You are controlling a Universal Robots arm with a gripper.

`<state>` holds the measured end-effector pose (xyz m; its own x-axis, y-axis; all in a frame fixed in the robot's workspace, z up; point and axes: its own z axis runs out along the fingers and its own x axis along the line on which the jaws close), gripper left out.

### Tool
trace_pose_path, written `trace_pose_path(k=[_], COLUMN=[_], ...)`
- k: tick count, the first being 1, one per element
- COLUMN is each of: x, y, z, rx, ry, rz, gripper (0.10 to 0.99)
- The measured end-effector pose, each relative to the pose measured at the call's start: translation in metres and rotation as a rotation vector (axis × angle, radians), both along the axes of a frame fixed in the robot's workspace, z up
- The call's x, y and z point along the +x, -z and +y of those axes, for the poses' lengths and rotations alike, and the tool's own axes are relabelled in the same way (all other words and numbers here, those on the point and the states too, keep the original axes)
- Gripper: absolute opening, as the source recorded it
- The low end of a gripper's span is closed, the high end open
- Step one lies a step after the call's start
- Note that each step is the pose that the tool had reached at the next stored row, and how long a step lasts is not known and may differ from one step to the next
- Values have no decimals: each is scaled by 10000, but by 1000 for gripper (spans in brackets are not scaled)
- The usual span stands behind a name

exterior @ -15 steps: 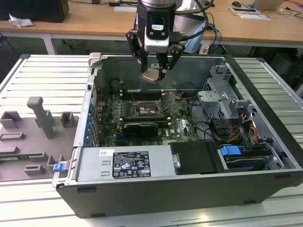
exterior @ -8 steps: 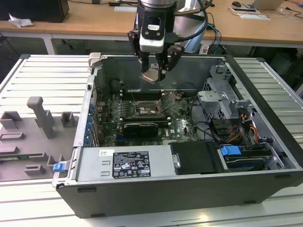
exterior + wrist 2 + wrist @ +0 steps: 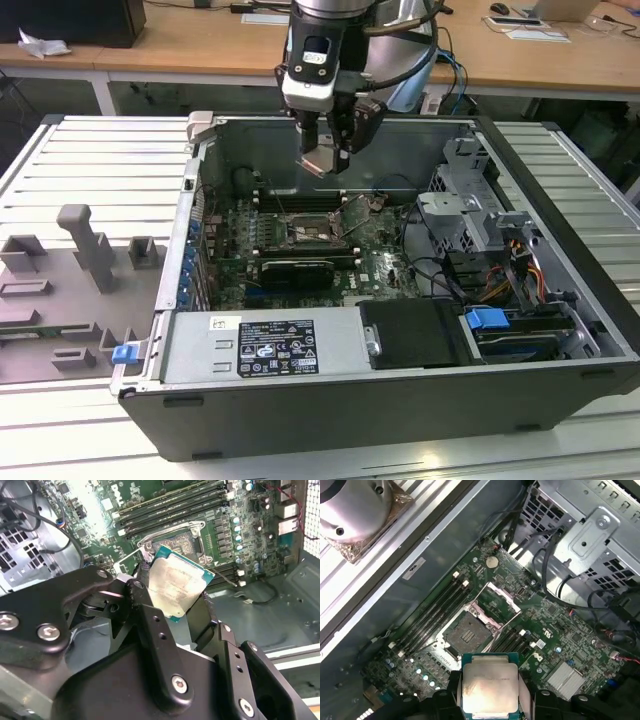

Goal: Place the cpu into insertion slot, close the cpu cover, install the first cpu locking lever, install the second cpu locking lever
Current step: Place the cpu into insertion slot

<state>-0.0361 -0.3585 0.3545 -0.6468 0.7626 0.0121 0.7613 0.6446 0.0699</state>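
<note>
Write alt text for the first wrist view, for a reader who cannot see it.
The gripper holds a square silver processor chip above a green motherboard inside an open computer case. The board's dark socket sits empty, its metal cover lifted open beside it.

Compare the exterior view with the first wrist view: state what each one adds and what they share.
Exterior view adds: the power supply along the case's near edge, and grey fixture blocks on the table at the exterior view's left. First wrist view adds: a coin cell on the board. Both: the gripper holding the cpu above the empty slot, its cover open.
</note>
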Motion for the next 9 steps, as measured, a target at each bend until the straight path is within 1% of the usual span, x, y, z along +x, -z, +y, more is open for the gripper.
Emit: trace_pose_path(k=[3,9], x=[0,0], y=[8,19], z=[0,0], rx=[-1,-2], ry=[590,1304], rz=[0,0], gripper=[537,537])
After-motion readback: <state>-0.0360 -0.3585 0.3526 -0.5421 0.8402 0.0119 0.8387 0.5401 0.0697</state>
